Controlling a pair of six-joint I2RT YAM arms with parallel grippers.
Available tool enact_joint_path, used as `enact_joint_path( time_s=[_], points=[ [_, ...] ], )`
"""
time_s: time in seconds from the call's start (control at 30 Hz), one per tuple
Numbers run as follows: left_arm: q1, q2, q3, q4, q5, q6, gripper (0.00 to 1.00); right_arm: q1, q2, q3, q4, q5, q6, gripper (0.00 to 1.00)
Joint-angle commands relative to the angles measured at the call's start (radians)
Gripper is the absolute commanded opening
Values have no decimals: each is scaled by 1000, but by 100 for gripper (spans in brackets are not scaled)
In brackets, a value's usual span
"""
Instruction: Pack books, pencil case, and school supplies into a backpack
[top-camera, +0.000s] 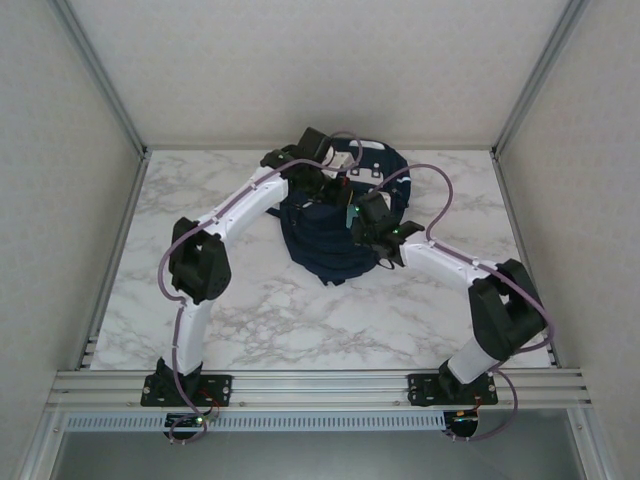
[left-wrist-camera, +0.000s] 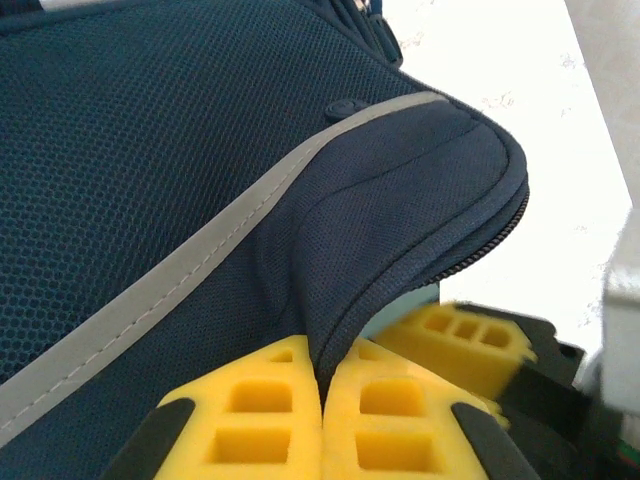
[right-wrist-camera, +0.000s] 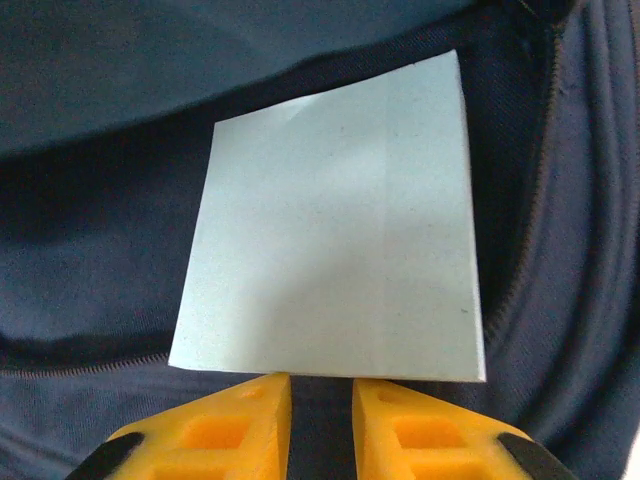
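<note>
Left gripper (left-wrist-camera: 322, 400) clamped shut on backpack (left-wrist-camera: 200, 150) lip, lifting the mouth open. Right gripper (right-wrist-camera: 320, 420) narrowly apart, nothing between the jaws. Light-blue pad (right-wrist-camera: 335, 230) lying flat just ahead of it, apparently inside the backpack mouth. Probably seating the pad: hold lip tension, push square-on and deeper, steer clear of zipper (left-wrist-camera: 480, 245). Count: one backpack on bench (top-camera: 250, 310), one pad, two grippers.

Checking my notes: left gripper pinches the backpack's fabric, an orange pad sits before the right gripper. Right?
Only the colour is wrong. The left gripper pinches the backpack fabric; a light-blue pad, not orange, sits before the right gripper, as the right wrist view shows.
</note>
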Motion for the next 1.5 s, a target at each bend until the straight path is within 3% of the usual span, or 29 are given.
enact_joint_path(
  time_s=[0.0, 0.23, 0.43, 0.6, 0.73, 0.8, 0.87, 0.97, 1.03, 1.17, 1.47],
  points=[
    [-32, -123, -51, 47, 50, -64, 0, -15, 35, 20, 154, 26, -35, 22],
    [-54, -214, -210, 130, 78, -137, 0, -21, 120, 63, 294, -38, -76, 19],
    [-70, -257, -265, 188, 79, -201, 0, -22, 68, 21, 295, -71, -92, 20],
    [-73, -242, -250, 238, 32, -240, 0, -22, -59, -16, 121, -99, -112, 26],
    [-72, -211, -211, 233, -36, -233, 1, -22, -176, -63, -43, -111, -95, 38],
    [-73, -198, -197, 233, -51, -237, 10, -22, -235, -100, -103, -102, -81, 46],
    [-71, -190, -182, 226, -56, -244, 33, -22, -297, -148, -154, -80, -53, 56],
    [-66, -204, -177, 194, -82, -232, 56, -23, -381, -224, -206, -22, 3, 78],
    [-54, -231, -197, 188, -110, -221, 64, -24, -426, -265, -224, 5, 42, 87],
    [0, -278, -261, 196, -173, -198, 71, -24, -475, -342, -196, 20, 146, 98],
    [174, -249, -392, 286, -247, -212, 72, -25, -396, -442, 36, -86, 312, 99]
  ],
)
